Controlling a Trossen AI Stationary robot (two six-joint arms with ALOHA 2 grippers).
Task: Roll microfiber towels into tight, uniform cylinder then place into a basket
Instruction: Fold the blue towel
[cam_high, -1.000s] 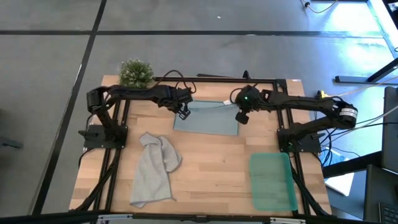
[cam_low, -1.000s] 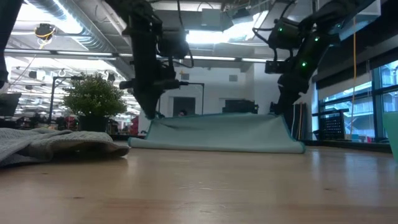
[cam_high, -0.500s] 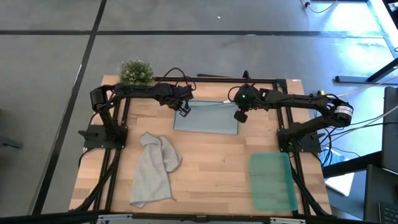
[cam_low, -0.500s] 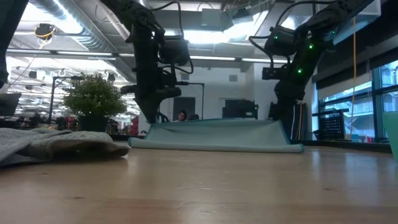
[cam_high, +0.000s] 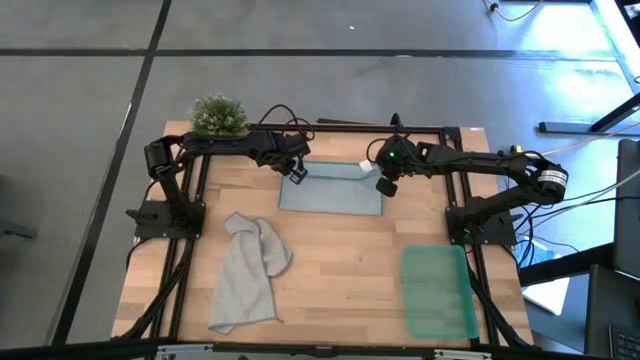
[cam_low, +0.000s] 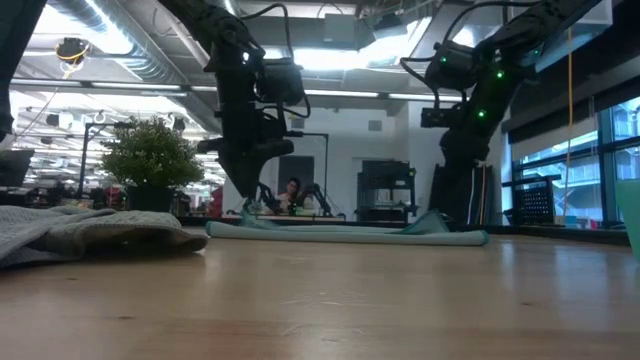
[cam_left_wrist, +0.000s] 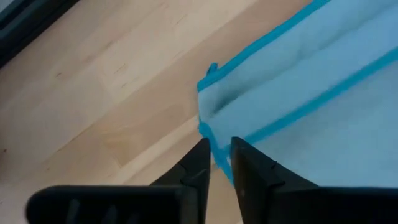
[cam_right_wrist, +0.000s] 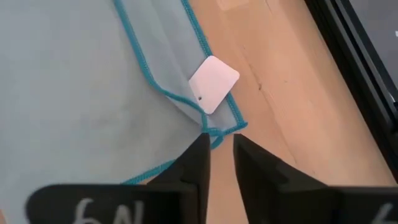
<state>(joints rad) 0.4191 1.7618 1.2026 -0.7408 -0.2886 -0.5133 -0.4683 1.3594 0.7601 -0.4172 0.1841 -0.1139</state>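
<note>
The pale blue towel lies flat at the far middle of the table. My left gripper stands over its far left corner and my right gripper over its far right corner, which carries a white tag. Both point steeply down with their fingers a small gap apart. The grey towel lies crumpled near the left front. The green basket sits at the right front. My left gripper has the blue towel's hemmed far left corner edge running into the narrow gap between its fingers, from above; I cannot tell whether the fingers touch it. My right gripper stands the same way over the far right corner's hem; touching or apart, I cannot tell. In the low view both corners rise slightly off the table.
A small bushy plant stands at the far left corner. Black frame rails run along the far edge and down both sides. Bare wood lies between the blue towel and the basket.
The blue towel's far edge, held up as a low upright sheet between the two grippers a second ago, has sunk and fallen. The towel now lies flat, with only its two far corners slightly raised. My left gripper has shifted a little toward the far edge.
</note>
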